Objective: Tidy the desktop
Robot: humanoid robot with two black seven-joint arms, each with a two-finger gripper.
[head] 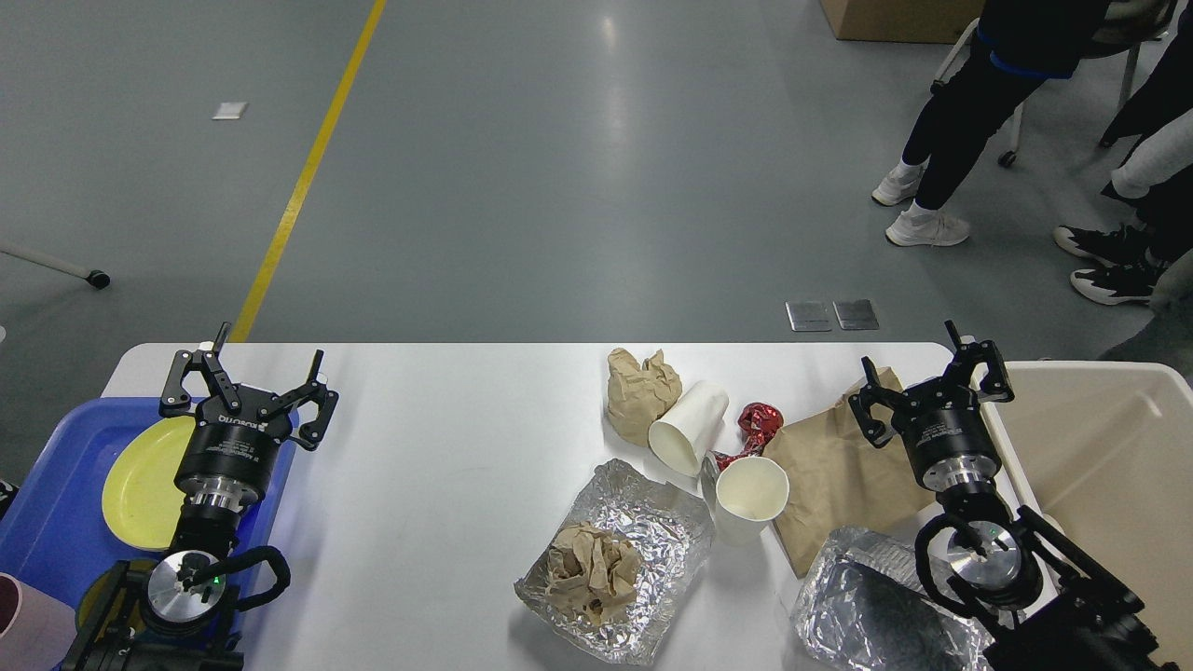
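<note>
Grey floor with a yellow line lies beyond the desktop, which spans the lower half of the view. On it: a crumpled paper ball, a cup on its side, an upright cup, a red wrapper, a brown bag and two foil sheets. Left gripper, fingers spread and empty, is seen over the blue tray with a yellow plate. Right gripper, also spread and empty, appears beside the beige bin.
</note>
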